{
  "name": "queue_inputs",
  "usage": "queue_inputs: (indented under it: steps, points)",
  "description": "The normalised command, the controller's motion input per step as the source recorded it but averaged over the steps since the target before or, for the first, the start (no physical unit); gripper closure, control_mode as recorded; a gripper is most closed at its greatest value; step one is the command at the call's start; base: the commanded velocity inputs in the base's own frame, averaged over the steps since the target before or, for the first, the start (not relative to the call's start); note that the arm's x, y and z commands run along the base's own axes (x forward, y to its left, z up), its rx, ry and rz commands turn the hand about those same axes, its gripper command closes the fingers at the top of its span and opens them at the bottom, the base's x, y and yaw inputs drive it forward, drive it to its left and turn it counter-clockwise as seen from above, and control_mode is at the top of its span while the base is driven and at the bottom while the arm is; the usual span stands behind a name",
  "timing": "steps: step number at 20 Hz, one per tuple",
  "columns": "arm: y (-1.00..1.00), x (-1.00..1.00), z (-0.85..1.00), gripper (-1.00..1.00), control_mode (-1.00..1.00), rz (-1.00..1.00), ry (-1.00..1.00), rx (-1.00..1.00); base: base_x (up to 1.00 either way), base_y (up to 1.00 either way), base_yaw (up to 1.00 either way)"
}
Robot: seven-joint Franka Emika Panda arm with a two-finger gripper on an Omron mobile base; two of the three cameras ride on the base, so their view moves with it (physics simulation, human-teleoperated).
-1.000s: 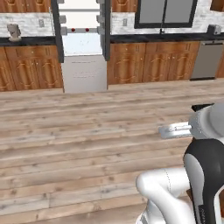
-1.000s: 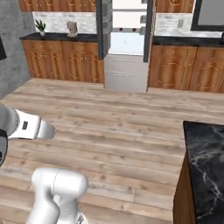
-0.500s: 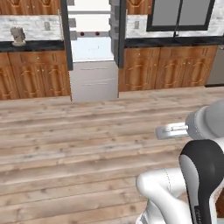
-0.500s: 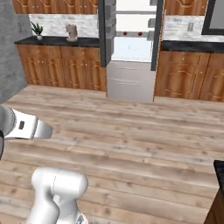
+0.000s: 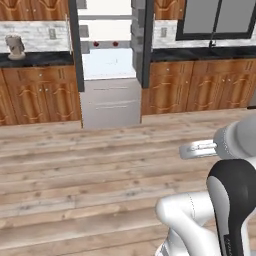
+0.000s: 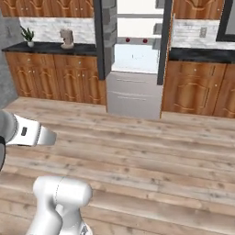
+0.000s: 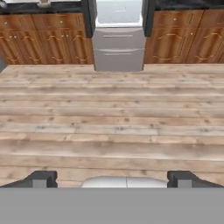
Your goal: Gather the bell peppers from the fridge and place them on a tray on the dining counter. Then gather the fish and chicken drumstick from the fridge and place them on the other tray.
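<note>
The fridge [image 5: 110, 65] stands open ahead across the wood floor, with both doors swung out, and it also appears in the right base view [image 6: 135, 57] and at the top of the hand view [image 7: 119, 13]. Two small red things [image 5: 96, 44] [image 6: 127, 40] sit on a lit shelf inside, too small to name. Below the shelves is the grey drawer front [image 5: 111, 102]. My gripper [image 7: 113, 179] points at the floor short of the fridge, open, with nothing between its fingertips [image 7: 43, 178]. The fish, chicken drumstick, trays and dining counter are out of view.
Wooden base cabinets [image 5: 40, 95] [image 6: 197, 89] with black countertops flank the fridge on both sides. A small grey appliance [image 5: 15, 46] and a potted plant [image 6: 28, 34] stand on the left counter. A dark window [image 5: 215, 17] hangs at the right. Bare wood floor [image 7: 113, 113] lies between me and the fridge.
The whole picture has shifted: the base has driven closer to the fridge, which looks larger, and the black counter at the right base view's edge has left the frame. The gripper stays open.
</note>
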Motion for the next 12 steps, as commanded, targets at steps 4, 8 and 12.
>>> queue_inputs:
  steps: [4,8,12]
  points:
    - [0.00,0.00,0.00,-1.00,1.00,0.00,0.00,0.00,1.00,0.00,0.01]
    - [0.00,0.00,0.00,-1.00,1.00,0.00,0.00,0.00,1.00,0.00,0.01]
    - [0.00,0.00,0.00,-1.00,1.00,0.00,0.00,0.00,1.00,0.00,0.00]
